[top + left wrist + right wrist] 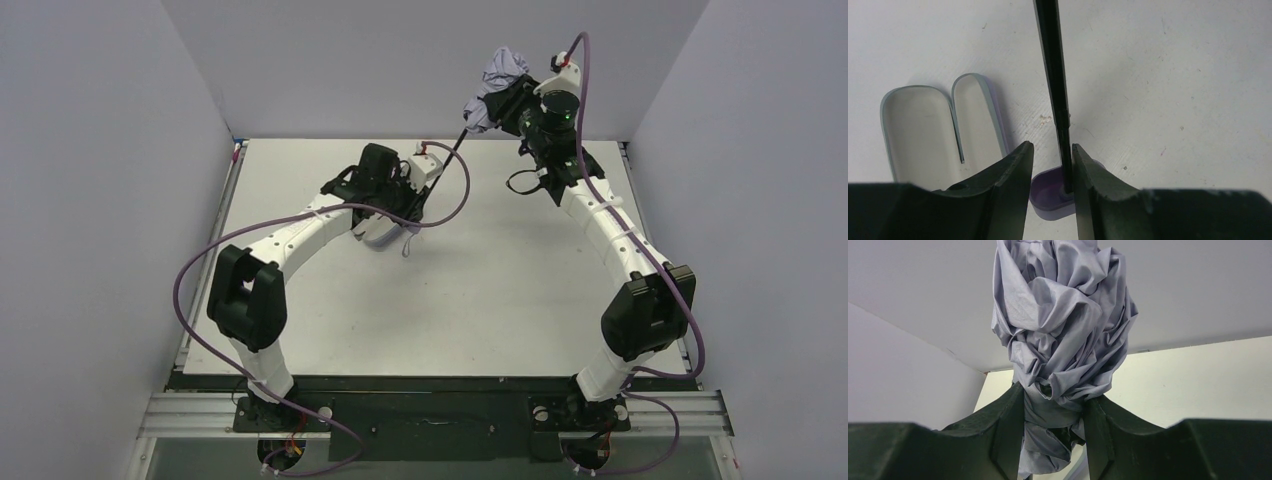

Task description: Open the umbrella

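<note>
The umbrella is in the air between both arms, slanting up over the far side of the table. Its crumpled pale lavender canopy [503, 70] [1063, 320] is bunched in my right gripper [508, 100] [1055, 392], which is shut on the fabric. The thin black shaft [455, 140] [1054, 75] runs down to the small lavender handle [1048, 197]. My left gripper [438, 162] [1050, 145] is partly open at that handle, with the shaft lying against the right finger [1088, 170]. The canopy is still folded.
The open lavender clamshell case [913, 130] [380, 236] lies on the white table [480, 300] just under the left arm, both halves facing up. Grey walls enclose the table on three sides, and purple cables loop from both arms.
</note>
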Available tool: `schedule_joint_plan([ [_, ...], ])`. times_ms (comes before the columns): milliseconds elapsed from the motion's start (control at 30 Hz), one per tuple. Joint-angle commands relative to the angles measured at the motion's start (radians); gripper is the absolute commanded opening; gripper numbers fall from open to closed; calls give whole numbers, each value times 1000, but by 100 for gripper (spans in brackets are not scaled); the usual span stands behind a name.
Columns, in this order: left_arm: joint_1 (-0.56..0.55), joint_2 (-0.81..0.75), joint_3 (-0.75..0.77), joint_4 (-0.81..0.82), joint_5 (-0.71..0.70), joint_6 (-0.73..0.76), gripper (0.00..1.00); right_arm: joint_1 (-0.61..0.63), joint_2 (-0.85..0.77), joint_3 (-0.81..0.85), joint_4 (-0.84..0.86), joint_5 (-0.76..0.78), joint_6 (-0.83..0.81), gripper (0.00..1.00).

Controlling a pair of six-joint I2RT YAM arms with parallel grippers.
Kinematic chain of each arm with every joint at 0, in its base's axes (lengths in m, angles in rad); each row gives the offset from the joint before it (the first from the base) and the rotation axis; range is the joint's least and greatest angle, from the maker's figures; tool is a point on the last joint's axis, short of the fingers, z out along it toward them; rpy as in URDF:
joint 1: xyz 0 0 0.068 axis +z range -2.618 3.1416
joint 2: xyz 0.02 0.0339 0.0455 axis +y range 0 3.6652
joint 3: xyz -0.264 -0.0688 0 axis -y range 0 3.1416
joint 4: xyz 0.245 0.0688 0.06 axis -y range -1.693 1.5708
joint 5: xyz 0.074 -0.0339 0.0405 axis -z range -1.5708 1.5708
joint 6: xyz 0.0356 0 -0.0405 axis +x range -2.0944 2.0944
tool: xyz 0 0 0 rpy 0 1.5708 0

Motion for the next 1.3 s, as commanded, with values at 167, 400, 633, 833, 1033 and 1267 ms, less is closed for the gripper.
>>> schedule_joint_plan([
  [167, -22, -35, -118, -182, -51, 20, 31, -86, -73, 139, 257, 136, 28, 0],
  [400, -23, -33, -153, -226, -89, 22, 31, -108, -94, 131, 279, 139, 88, 0],
  [633, -25, -18, -174, -289, -95, 16, 31, -117, -112, 113, 318, 135, 110, 0],
  [833, -28, -51, -142, -243, -40, 15, 15, -98, -122, 72, 330, 92, 111, 0],
  [1033, -54, -46, 54, -153, 53, -32, 7, -16, -152, -49, 315, 30, 103, 0],
  [1267, -83, -63, 174, 40, 75, -65, 0, 79, -199, -205, 277, 18, 96, 0],
])
